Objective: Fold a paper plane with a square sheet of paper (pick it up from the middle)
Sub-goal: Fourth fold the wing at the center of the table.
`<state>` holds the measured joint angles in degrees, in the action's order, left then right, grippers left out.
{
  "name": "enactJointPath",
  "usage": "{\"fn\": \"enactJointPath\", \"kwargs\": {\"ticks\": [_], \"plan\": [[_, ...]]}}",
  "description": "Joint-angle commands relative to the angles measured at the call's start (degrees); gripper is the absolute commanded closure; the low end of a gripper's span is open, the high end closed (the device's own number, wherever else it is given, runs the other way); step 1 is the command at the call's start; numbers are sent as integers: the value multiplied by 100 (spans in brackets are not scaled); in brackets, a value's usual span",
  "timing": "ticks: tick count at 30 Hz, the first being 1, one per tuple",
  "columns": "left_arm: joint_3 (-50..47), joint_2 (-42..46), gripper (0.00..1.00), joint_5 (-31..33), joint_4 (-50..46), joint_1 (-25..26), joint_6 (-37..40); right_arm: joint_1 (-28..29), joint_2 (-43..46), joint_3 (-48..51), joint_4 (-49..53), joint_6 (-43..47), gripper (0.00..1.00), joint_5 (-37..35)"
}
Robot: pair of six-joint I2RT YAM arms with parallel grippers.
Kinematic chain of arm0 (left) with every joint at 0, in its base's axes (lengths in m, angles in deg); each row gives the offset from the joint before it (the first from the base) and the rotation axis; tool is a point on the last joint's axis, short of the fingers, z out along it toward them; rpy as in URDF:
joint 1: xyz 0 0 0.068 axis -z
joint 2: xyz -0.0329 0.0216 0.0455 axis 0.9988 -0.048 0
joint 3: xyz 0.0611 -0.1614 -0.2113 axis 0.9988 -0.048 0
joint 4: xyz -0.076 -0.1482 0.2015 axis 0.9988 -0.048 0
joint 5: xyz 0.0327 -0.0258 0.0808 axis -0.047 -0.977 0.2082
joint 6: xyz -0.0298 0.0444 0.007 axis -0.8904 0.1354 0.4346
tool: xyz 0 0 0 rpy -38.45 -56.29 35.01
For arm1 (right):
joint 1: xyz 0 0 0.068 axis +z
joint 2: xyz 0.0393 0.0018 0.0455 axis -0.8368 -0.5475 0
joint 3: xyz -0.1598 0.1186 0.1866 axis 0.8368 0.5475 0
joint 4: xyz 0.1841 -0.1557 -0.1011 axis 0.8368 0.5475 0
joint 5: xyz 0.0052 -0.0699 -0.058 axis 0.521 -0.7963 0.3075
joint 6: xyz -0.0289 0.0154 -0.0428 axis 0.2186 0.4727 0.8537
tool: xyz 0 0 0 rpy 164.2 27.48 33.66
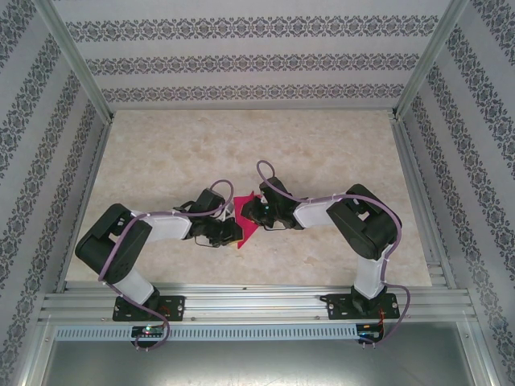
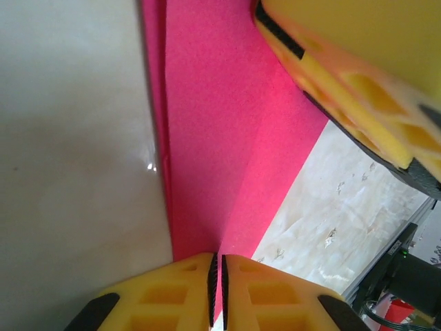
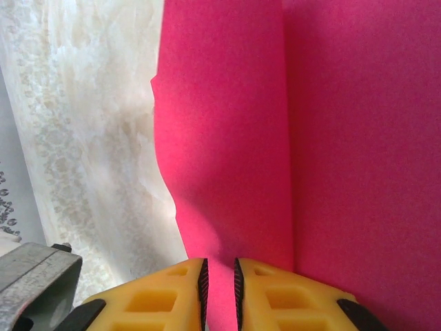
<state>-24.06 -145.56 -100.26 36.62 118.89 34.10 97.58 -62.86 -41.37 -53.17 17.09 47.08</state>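
Tabletop [image 1: 322,145], pink paper [image 1: 246,229] between fingers of left end effector [image 2: 218,276], seemingly right end effector [image 3: 219,276] too

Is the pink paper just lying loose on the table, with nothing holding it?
Nothing grips it yet: in the left wrist view, the left gripper is still slightly open, with the pink paper between its fingers.

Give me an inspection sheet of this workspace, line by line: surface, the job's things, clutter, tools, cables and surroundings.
Surface: pale marble-look table.
Job's things: pink paper, partly folded with a lengthwise crease, between the two tools at mid-table.
Clutter: nothing seen.
Tools: left tool slightly open at the pink paper's edge; right tool part open at it from the opposite side.
Cables: purple cables run along both arms, away from the paper.
Surroundings: patterned wall panels on three sides; aluminium frame rail at the near edge.
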Motion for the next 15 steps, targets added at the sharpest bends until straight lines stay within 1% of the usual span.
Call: {"fn": "enactJointPath", "kwargs": {"ticks": [1,3,8,11,13,15], "plan": [[-154,-94,84,-190,-592,252,341,101,-321,232,697,37,79,-208],[-84,-39,86,-72,-1108,339,596,85,-320,224,723,49,79,-196],[-153,321,85,91,-1689,361,848,55,-291,281,723,61,79,-214],[-111,386,84,47,-1892,369,1020,38,-291,281,724,63,79,-215],[-75,405,84,-98,-1930,386,1087,37,-283,296,723,57,79,-215],[-85,587,85,-99,-1967,395,1050,52,-271,315,719,29,79,-232]]}}
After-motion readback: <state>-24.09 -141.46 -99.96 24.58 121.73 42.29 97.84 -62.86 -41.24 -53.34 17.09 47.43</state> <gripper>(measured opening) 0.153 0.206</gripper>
